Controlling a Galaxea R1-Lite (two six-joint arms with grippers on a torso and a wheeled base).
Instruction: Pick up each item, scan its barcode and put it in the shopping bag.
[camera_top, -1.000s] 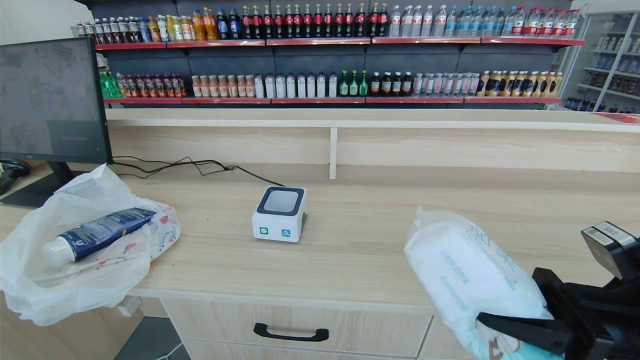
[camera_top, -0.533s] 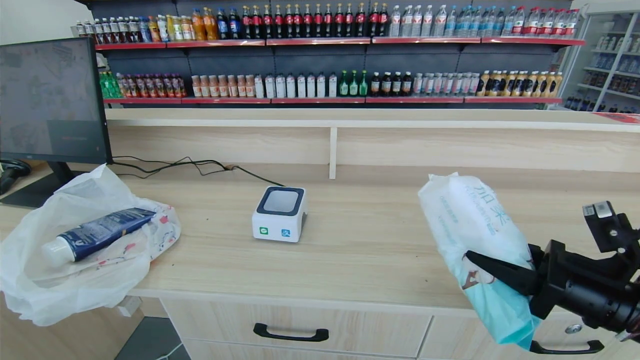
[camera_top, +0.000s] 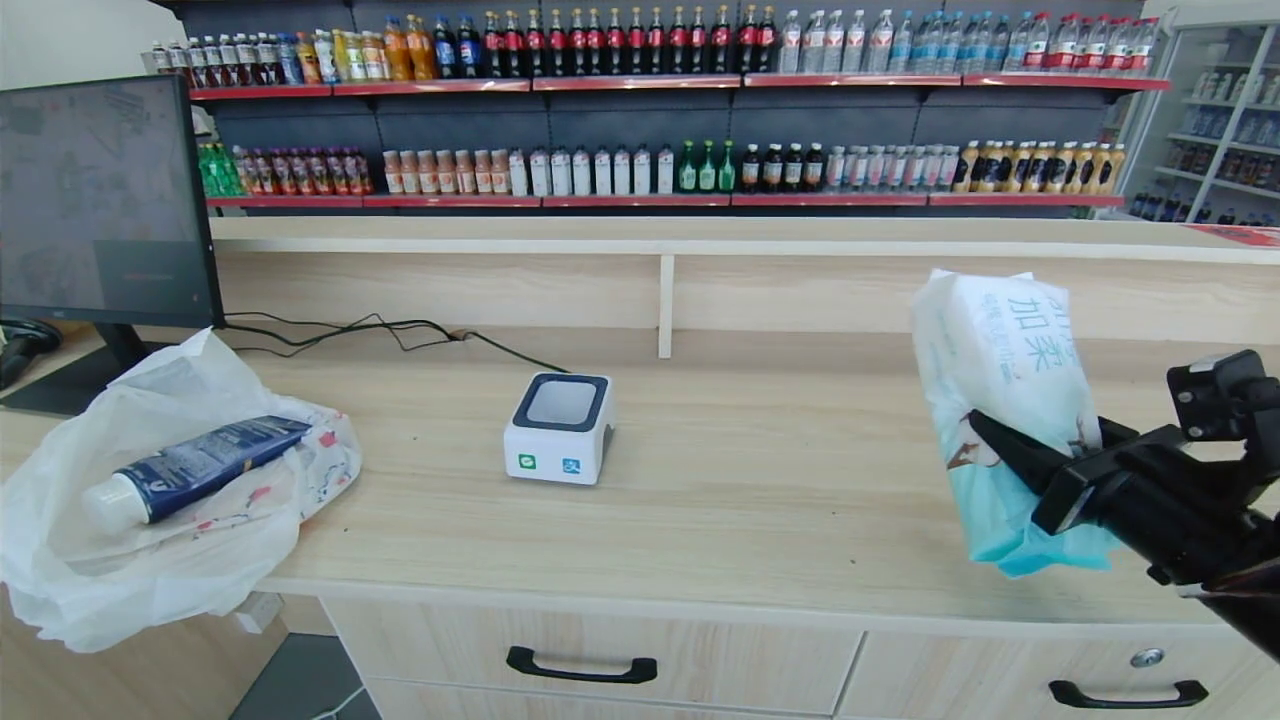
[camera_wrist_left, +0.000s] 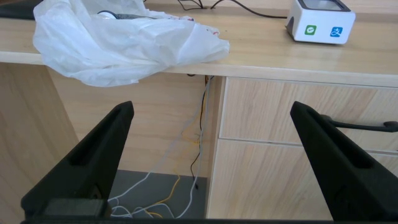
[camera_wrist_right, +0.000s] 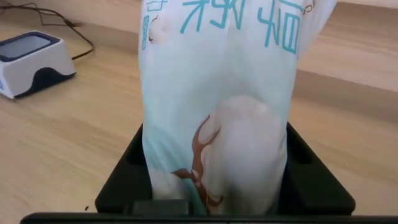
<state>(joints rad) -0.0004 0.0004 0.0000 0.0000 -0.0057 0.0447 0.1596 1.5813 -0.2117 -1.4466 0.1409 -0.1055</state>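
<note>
Tissue pack, white with a teal lower end, held in the air above the right part of the desk. It stands nearly upright with its top leaning slightly toward the robot's left, and it does not touch the desk surface.

Right claw: closed on the lower half of the tissue pack. In the right wrist view one finger presses against each side of the soft wrapper, which bulges between them.

Left claw: spread wide and holding nothing. It hangs at about the level of the desk top, in front of the drawers, with the desk edge beyond it.

Scanner: a small white box with a dark-framed window on top. It stands on the desk near the middle, well apart from the tissue pack and to its left.

Shopping bag: thin white plastic, crumpled at the left end of the desk, with part of it drooping over the front edge.

Tube: dark blue with a white cap. It lies on its side among the folds of the shopping bag, cap end toward the front edge of the desk.

Monitor: stands at the far left, behind the shopping bag. A black cable runs along the back of the desk from beside the monitor toward the scanner.

Shelves: two rows of bottles behind the desk's raised back wall.
</note>
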